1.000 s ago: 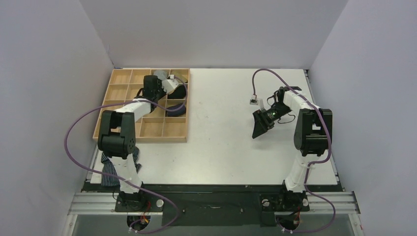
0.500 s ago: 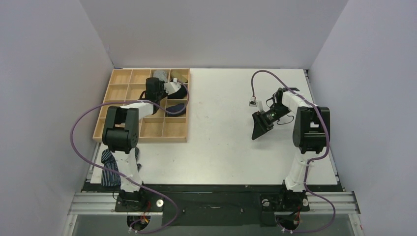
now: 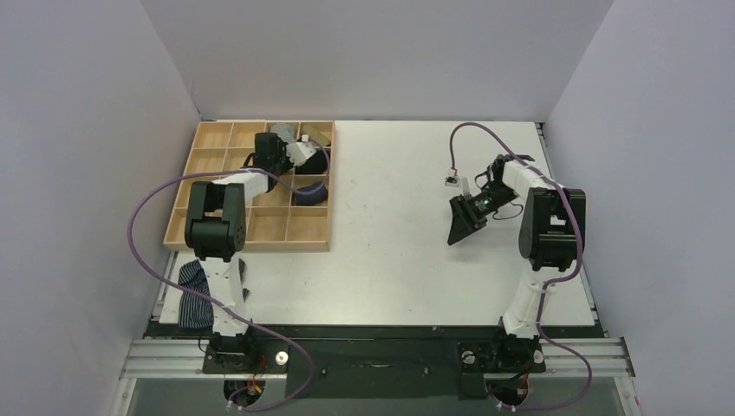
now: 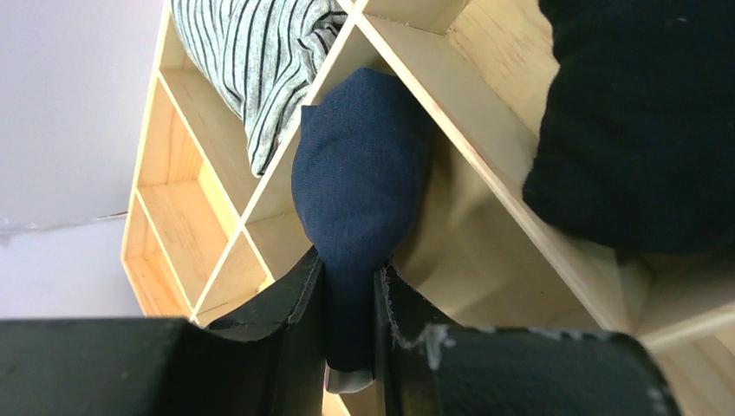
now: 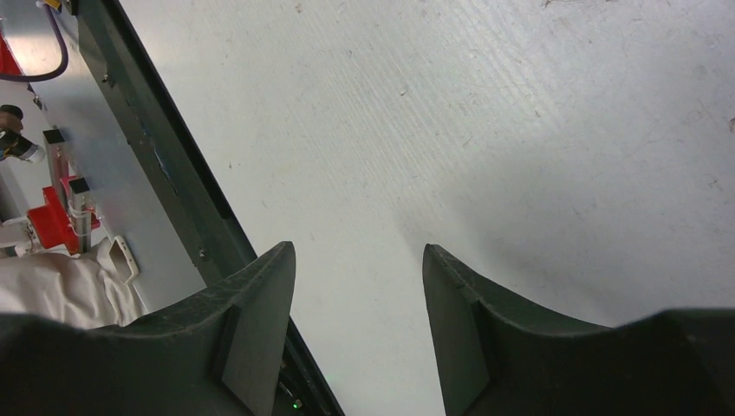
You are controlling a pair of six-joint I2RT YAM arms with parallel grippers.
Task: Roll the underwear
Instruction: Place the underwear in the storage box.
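I see left gripper (image 4: 351,279) clamped on navy underwear (image 4: 360,191) over wooden tray (image 4: 485,147) cell, far left. Right gripper (image 5: 358,286) spread wide above table (image 5: 520,130), right side.

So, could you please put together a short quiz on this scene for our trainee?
1. Multiple choice: the left gripper is shut on A) nothing, B) the underwear, C) a towel.
2. True or false: the right gripper is shut on a sock.
3. Fill in: the left gripper holds the underwear over a wooden ___ divided into cells.

Key: 1 B. 2 False: it is open and holds nothing. 3 tray.
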